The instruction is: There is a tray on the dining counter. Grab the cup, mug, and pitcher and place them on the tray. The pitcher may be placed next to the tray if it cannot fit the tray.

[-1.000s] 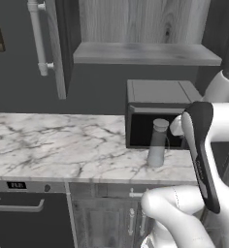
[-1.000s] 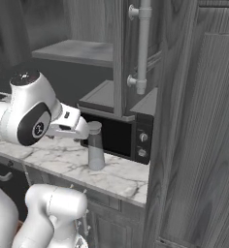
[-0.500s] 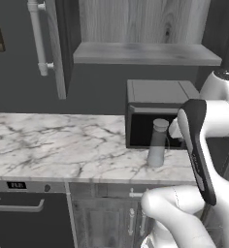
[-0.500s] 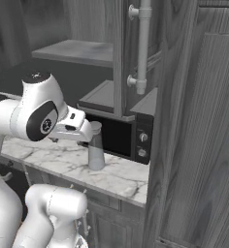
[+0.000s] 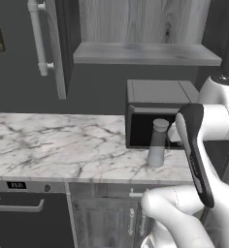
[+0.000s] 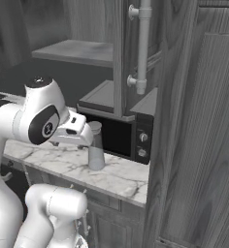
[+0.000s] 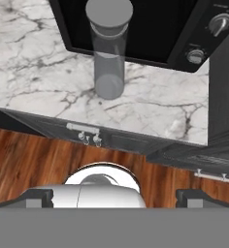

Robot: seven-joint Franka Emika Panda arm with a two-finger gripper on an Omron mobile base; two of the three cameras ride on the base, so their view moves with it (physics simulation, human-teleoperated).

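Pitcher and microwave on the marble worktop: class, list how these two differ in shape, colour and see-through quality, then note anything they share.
The pitcher is a tall, slim cylinder; the microwave is a wide, boxy block. The pitcher is pale grey and translucent; the microwave is dark and opaque. The pitcher has a rounded lid; the microwave has two knobs on its front. Both stand upright on the marble worktop, the pitcher just in front.

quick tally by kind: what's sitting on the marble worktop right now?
pitcher: 1
microwave: 1
Total on the marble worktop: 2
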